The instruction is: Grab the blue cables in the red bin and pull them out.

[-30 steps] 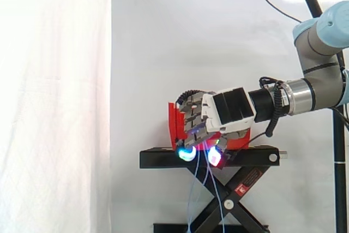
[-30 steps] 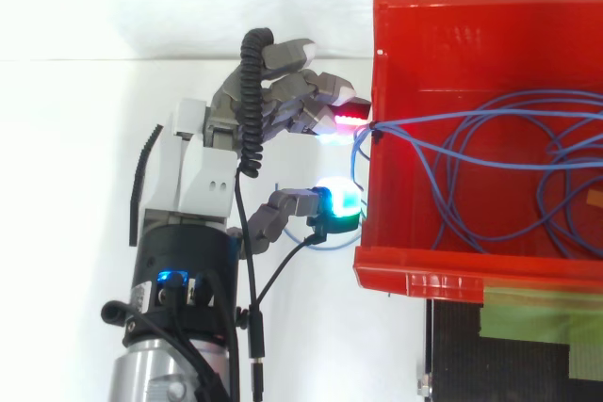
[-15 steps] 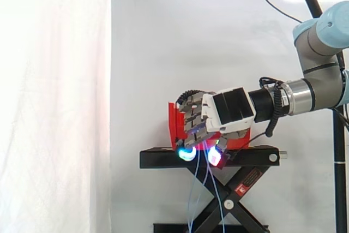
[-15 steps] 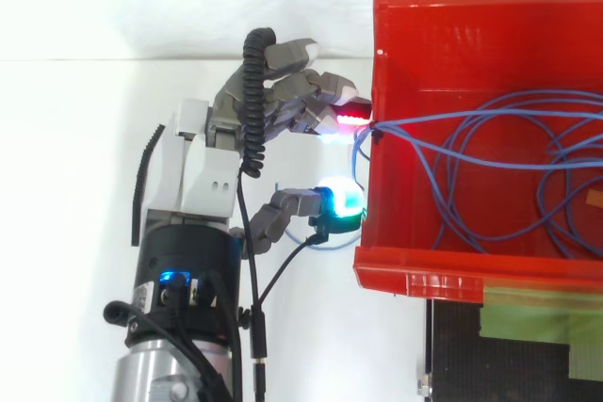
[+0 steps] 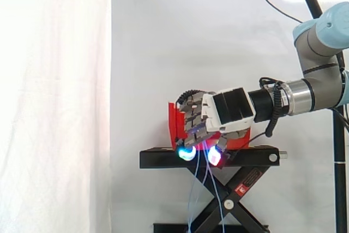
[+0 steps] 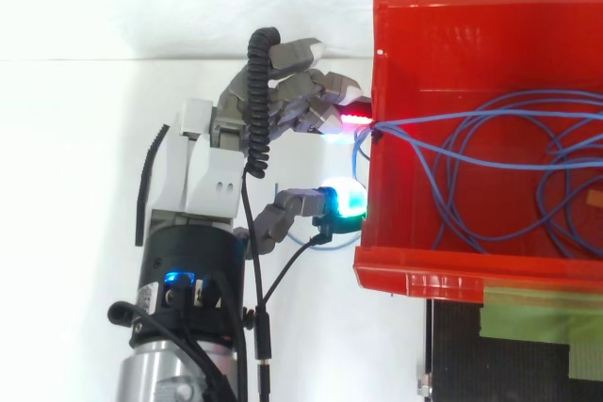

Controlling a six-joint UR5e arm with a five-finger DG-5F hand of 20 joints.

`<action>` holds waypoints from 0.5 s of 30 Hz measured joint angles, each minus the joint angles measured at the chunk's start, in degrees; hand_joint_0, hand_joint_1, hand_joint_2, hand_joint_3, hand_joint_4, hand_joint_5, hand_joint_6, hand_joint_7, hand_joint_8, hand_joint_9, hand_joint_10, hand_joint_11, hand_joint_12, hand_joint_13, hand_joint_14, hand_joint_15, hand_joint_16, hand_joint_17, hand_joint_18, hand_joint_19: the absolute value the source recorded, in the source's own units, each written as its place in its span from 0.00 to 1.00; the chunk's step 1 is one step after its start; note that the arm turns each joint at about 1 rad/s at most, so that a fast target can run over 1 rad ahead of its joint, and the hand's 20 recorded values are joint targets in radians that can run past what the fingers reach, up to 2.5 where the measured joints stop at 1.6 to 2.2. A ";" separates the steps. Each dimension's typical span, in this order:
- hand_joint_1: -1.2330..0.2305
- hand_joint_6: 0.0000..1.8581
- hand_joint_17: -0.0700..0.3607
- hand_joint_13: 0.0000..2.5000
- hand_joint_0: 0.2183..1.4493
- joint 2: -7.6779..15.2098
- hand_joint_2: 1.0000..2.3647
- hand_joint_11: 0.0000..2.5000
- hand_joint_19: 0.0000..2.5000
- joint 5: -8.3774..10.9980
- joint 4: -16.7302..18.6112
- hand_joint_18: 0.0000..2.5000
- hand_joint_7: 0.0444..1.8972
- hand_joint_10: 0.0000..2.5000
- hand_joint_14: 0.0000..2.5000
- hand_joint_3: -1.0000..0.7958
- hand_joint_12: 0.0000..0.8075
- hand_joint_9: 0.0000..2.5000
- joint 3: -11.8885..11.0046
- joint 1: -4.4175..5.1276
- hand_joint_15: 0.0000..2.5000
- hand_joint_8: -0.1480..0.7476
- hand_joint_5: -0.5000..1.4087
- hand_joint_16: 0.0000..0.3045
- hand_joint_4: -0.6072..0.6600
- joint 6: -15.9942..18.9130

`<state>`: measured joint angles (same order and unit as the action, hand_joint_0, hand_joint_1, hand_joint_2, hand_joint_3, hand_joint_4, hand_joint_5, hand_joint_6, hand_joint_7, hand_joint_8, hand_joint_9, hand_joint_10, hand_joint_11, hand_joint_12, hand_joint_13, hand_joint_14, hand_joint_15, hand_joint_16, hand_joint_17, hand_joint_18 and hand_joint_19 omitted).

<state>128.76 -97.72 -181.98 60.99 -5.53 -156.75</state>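
From the side we look level across the work from well back, at about the height of the red bin. That view takes in most of the black stand, the white curtain behind it and the arm coming in from the right edge. From above we look down from much nearer, with the bin cut off at the right edge and the arm entering from the bottom left. Both views share the hand, the end of the bin beside it and the blue cables leaving that end.
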 measured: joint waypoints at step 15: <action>0.15 0.01 0.45 0.27 0.44 0.00 0.00 0.48 0.26 -0.10 -0.64 0.23 0.32 0.01 0.01 0.00 0.49 0.37 0.00 -0.42 0.26 0.46 0.72 0.18 0.57 0.00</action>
<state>128.76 -97.82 -182.62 60.98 -5.95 -156.75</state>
